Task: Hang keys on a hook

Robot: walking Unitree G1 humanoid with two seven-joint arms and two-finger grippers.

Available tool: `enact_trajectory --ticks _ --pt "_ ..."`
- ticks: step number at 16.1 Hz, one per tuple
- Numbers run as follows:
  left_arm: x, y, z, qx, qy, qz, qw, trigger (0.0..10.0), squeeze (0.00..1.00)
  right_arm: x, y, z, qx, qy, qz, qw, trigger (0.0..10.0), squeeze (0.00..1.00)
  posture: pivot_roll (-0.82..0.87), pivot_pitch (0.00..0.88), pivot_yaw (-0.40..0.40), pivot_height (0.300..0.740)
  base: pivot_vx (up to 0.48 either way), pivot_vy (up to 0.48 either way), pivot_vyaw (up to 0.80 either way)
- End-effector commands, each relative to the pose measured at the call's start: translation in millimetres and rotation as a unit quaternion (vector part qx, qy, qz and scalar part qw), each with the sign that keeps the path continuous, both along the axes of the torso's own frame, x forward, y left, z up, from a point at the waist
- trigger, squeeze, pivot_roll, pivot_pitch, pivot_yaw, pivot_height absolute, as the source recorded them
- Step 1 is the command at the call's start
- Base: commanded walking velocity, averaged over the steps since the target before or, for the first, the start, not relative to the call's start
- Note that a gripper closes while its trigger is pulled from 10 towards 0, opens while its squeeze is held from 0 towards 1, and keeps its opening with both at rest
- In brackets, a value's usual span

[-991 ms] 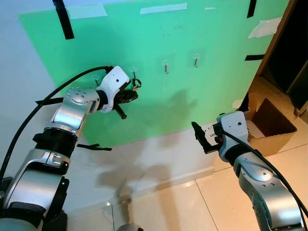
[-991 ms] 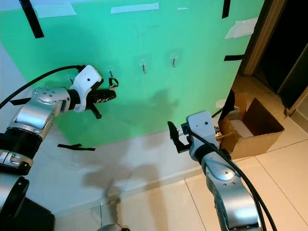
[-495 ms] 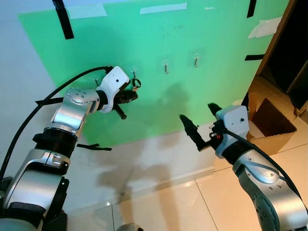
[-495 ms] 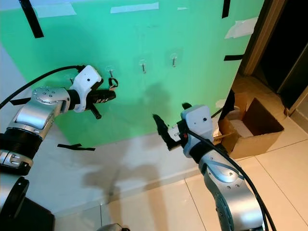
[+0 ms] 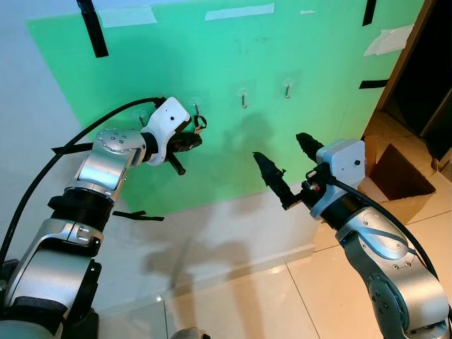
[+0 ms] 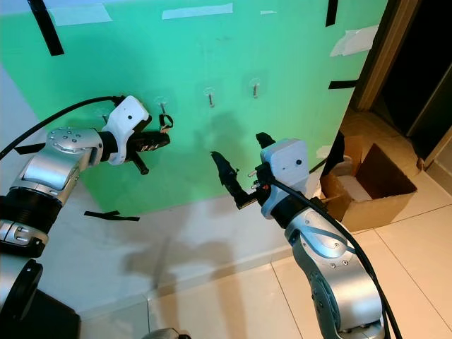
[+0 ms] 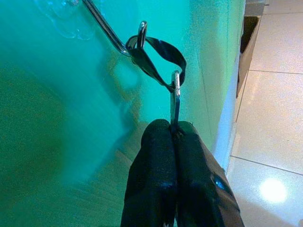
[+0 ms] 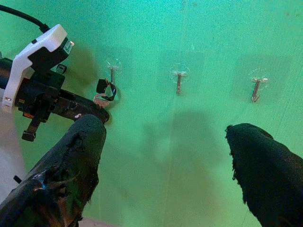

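1. The left gripper (image 7: 174,135) is clamped on the silver metal key of the small key set with a black strap loop (image 7: 158,56).
2. Just beyond the fingertips, the strap's ring is seen caught over the thin metal wall hook (image 7: 106,29) on the green board (image 5: 318,63).
3. The key set is judged light; strap limp, key stiff and slippery. Hold is best kept on the flat key.
4. The right gripper (image 5: 286,162) is held spread apart, away from the hooks.
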State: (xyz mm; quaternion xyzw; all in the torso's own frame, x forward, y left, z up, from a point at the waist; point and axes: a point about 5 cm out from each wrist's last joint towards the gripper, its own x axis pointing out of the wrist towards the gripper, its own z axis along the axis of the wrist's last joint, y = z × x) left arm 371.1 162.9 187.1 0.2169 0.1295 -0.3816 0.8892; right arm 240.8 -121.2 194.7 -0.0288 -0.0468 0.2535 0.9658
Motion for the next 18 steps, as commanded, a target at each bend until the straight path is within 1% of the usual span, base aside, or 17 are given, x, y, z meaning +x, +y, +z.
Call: enact_trajectory --ticks 1,2,3,4,9,11,12,13,14,15,16,17,18 --pt "0.3 10.5 -3 0.008 0.005 0.025 1.0 10.0 0.0 -0.5 2.4 7 0.006 -0.019 0.006 1.0 10.0 0.0 -0.08 0.0 0.072 0.74 0.0 0.0 0.0" --pt "-0.2 10.2 -4 0.004 0.017 0.025 1.0 10.0 0.0 -0.2 2.3 8 0.007 -0.02 0.005 1.0 10.0 0.0 -0.08 0.0 0.073 0.74 0.0 0.0 0.0" --pt "-0.2 10.4 -4 0.001 0.025 0.031 0.999 10.0 0.18 0.0 2.1 8 0.007 -0.02 0.004 1.0 10.0 0.0 -0.08 0.0 0.073 0.74 0.0 0.0 0.0" --pt "0.3 10.6 -4 -0.002 0.027 0.038 0.999 10.0 1.0 0.1 1.7 7 0.007 -0.019 0.002 1.0 10.0 0.0 -0.08 0.0 0.072 0.74 0.0 0.0 0.0" --pt "0.5 10.3 -3 -0.006 0.025 0.044 0.999 10.0 1.0 1.3 1.4 6 0.008 -0.018 -0.001 1.0 10.0 0.0 -0.08 0.0 0.068 0.74 0.0 0.0 0.0" --pt "-2.1 10.3 -5 -0.01 0.031 0.044 0.999 10.0 1.0 1.6 0.9 5 0.007 -0.014 -0.005 1.0 10.0 0.0 -0.08 0.0 0.067 0.74 0.0 0.0 0.0" --pt "-5.1 10.0 -10 -0.012 0.036 0.045 0.998 10.0 1.0 2.4 -2.4 0 0.003 0.0 -0.019 1.0 10.0 0.0 -0.08 0.0 0.064 0.74 0.0 0.0 0.0" --pt "-10.0 10.3 -16 -0.016 0.044 0.048 0.998 10.0 1.0 4.4 -10.3 -11 -0.012 0.03 -0.054 0.998 10.0 0.0 -0.09 0.0 0.063 0.74 0.0 0.0 0.0" --pt "-15.3 11.3 -22 -0.022 0.049 0.051 0.997 10.0 1.0 4.4 -16.0 -20 -0.026 0.05 -0.073 0.996 10.0 0.0 -0.09 0.0 0.068 0.74 0.0 0.0 0.0" --pt "-25.5 14.8 -31 -0.038 0.052 0.062 0.996 10.0 1.0 2.3 -21.3 -28 -0.045 0.051 -0.094 0.993 10.0 0.0 -0.09 0.0 0.069 0.74 0.0 0.0 0.0" --pt "-31.8 17.1 -35 -0.05 0.052 0.07 0.995 10.0 1.0 1.5 -25.3 -33 -0.057 0.061 -0.114 0.99 10.0 0.0 -0.09 0.0 0.068 0.74 0.0 0.0 0.0" --pt "-45.2 21.3 -41 -0.07 0.045 0.087 0.993 10.0 1.0 -0.4 -30.8 -38 -0.05 0.067 -0.137 0.987 10.0 0.0 -0.09 0.0 0.063 0.74 0.0 0.0 0.0" --pt "-60.9 21.1 -43 -0.095 0.024 0.092 0.991 10.0 1.0 -2.8 -34.1 -42 -0.051 0.072 -0.148 0.985 10.0 0.0 -0.09 0.0 0.058 0.74 0.0 0.0 0.0"
